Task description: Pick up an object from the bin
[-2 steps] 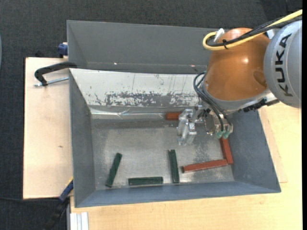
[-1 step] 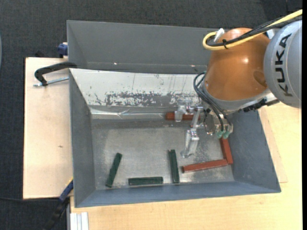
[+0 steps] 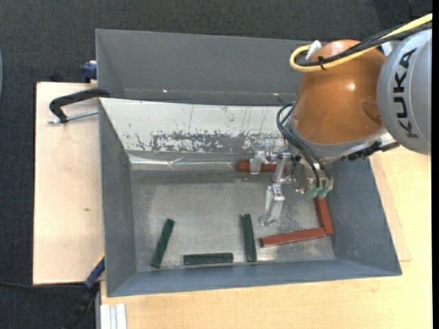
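My gripper [image 3: 295, 199] hangs low over the right half of the bin, its fingers apart and nothing between them. One finger [image 3: 271, 208] is a silver blade that points down toward the floor. Just below its tip lie a dark green bar [image 3: 248, 237], standing lengthwise, and a red bar [image 3: 291, 237] lying across the front right. A second red bar [image 3: 324, 214] runs up from that one's right end to below the gripper's green hose fittings.
Two more dark green bars lie near the front wall, one flat [image 3: 208, 258] and one slanted at the left [image 3: 162, 242]. A short red piece [image 3: 243, 165] shows at the back wall, left of the gripper. The arm's orange cover overhangs the bin's right rear corner.
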Controlling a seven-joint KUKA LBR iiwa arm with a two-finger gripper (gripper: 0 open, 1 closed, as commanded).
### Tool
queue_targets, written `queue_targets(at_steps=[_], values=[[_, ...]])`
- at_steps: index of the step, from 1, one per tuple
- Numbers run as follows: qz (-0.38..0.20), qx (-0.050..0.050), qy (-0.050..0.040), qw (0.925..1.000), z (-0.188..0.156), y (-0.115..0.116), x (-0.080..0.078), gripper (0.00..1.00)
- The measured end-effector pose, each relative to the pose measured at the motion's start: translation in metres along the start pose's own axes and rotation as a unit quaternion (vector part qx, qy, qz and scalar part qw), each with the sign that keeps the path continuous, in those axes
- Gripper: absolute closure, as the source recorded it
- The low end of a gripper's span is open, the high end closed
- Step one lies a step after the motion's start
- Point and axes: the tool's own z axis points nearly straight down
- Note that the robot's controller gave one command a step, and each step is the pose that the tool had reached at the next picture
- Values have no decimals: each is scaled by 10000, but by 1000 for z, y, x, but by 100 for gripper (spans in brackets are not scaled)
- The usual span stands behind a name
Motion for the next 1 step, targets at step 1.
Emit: queue_targets(at_steps=[1], values=[[-179, 0, -34, 9998, 48, -32, 1, 0]])
